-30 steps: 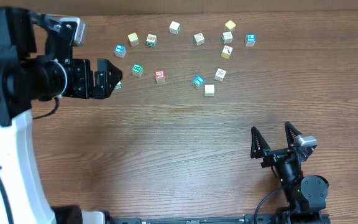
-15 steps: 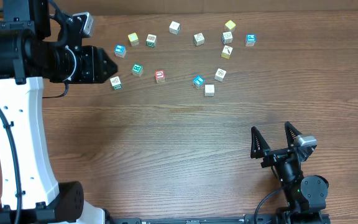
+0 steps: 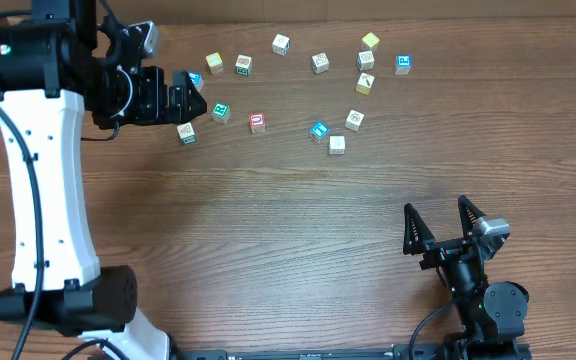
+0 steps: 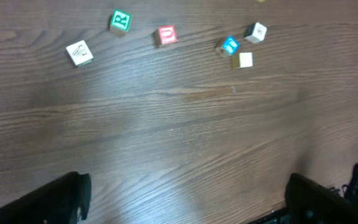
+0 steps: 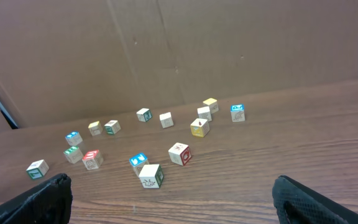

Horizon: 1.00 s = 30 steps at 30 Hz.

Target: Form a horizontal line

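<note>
We are seeing both claws gaping wide, gripping nothing: left claw (image 3: 193, 98) hovering at ten o'clock near the green-marked white cube (image 3: 186, 132), right claw (image 3: 436, 222) at five o'clock.

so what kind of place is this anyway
Most likely a robot lab workbench set up for manipulation trials: a white robot arm and a black one at a wood-grain table, small picture cubes scattered on it, and what looks like a cardboard backdrop.

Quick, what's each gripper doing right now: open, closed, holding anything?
Left gripper: open, holding nothing.
Right gripper: open, holding nothing.
</note>
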Tool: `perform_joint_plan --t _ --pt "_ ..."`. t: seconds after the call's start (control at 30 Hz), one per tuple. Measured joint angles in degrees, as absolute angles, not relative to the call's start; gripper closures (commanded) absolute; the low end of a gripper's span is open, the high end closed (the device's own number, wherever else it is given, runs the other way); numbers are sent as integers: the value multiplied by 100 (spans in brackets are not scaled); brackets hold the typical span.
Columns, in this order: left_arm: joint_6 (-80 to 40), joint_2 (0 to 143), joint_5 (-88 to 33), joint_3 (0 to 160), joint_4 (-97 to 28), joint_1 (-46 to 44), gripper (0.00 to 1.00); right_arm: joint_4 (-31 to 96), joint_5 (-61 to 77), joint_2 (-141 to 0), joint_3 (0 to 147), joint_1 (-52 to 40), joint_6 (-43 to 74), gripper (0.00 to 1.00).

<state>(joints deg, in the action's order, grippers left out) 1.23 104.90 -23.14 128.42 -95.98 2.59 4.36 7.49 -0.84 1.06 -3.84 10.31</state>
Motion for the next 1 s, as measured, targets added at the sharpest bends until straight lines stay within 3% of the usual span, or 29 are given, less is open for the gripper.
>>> perform_joint_plan --t 1.0 --pt "123 11393 -2204 12842 -9594 259 0 438 751 -84 106 -381 1033 0"
